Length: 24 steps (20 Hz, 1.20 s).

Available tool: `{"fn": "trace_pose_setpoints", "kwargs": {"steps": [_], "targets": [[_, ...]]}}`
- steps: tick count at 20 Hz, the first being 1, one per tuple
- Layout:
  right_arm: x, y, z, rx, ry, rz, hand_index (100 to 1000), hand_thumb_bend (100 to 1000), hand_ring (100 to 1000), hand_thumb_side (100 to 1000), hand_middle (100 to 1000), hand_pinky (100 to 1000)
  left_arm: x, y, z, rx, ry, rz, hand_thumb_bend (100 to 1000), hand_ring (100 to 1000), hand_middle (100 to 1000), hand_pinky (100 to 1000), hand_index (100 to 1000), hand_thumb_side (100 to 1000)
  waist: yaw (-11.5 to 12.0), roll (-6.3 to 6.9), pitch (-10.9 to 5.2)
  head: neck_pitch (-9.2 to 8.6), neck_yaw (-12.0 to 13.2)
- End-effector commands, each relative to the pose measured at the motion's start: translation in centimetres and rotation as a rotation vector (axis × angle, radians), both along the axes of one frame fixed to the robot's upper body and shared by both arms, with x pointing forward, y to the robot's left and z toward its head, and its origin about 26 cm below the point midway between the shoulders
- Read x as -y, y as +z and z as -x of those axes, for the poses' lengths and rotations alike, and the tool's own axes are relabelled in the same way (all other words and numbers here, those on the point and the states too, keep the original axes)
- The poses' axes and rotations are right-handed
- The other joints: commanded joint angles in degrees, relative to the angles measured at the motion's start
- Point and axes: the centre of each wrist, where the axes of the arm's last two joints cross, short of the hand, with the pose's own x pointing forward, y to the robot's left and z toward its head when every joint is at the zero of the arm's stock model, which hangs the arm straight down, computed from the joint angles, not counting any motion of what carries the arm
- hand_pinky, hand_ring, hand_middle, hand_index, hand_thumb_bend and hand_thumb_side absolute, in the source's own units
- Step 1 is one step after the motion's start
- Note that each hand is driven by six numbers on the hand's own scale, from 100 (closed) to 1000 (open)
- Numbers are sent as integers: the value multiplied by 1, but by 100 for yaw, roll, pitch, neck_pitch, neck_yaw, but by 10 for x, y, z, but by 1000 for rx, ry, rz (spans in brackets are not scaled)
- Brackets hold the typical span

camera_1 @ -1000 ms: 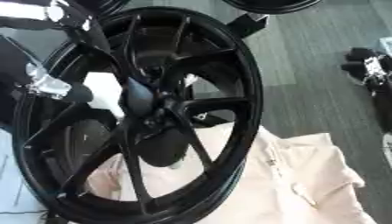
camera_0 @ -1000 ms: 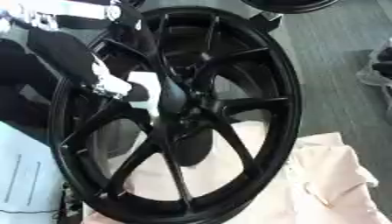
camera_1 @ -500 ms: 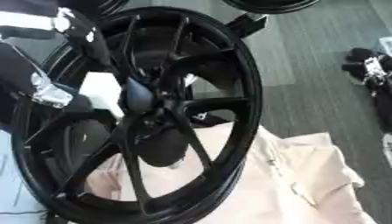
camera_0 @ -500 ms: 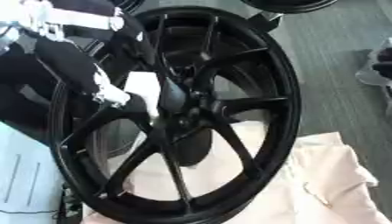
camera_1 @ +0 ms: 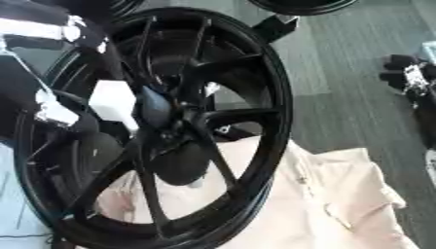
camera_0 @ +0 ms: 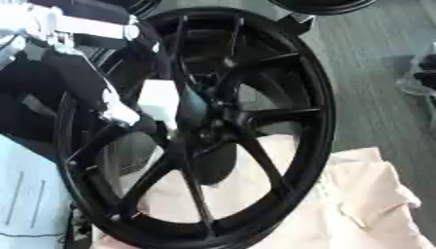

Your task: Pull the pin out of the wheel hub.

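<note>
A large black spoked wheel (camera_0: 255,116) stands upright on a pale pink cloth (camera_0: 366,204). Its hub (camera_0: 203,113) is at the centre of the spokes. A white block-shaped thing (camera_0: 159,99) sits right against the hub's left side; I cannot make out the pin itself. My left arm comes in from the upper left, and its hand (camera_0: 128,119), black with a silver joint, is at the wheel's left side, close beside the white thing and the hub. The dark hand blends into the dark spokes. My right hand shows at the right edge of the right eye view.
The grey floor (camera_1: 357,107) stretches to the right of the wheel. A dark object (camera_1: 408,73) lies at the right edge. Another black round part (camera_1: 302,5) shows at the top edge. A light blue-white sheet (camera_0: 30,204) lies at the lower left.
My left arm has sunk a little lower beside the hub, and more of its white upper part shows at the top left. The wheel has stayed put.
</note>
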Motion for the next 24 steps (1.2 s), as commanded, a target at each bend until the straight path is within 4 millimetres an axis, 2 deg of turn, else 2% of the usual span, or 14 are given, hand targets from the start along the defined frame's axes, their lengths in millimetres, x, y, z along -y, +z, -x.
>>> {"fn": "trace_pose_setpoints", "kwargs": {"steps": [1,11,15,17,18,24], "targets": [[5,12,0,24,-3,33,790,100,765,733,729,894,-2,5,1,13,11,-14,554,790,749,784,768,391,-7,-37,-140,-11,19],[5,12,0,20,-1,38,790,100,765,734,731,894,3,-4,-4,65,22,-84,591,783,738,788,747,387,-20,-22,-146,14,57],[6,11,0,17,-3,39,790,100,765,736,731,894,2,-8,-7,61,19,-95,586,785,740,791,754,324,-25,-17,-143,23,80],[6,11,0,19,-2,39,790,100,766,734,731,894,1,-9,-8,59,17,-96,541,783,734,788,743,227,-29,-18,-140,24,86],[6,12,0,19,-2,39,790,100,766,734,731,894,1,-9,-9,58,16,-94,529,783,732,788,740,206,-31,-19,-138,25,88],[6,11,0,17,-1,41,790,100,766,736,732,895,1,-2,-6,49,11,-54,452,768,710,771,717,180,-27,-25,-136,27,85]]}}
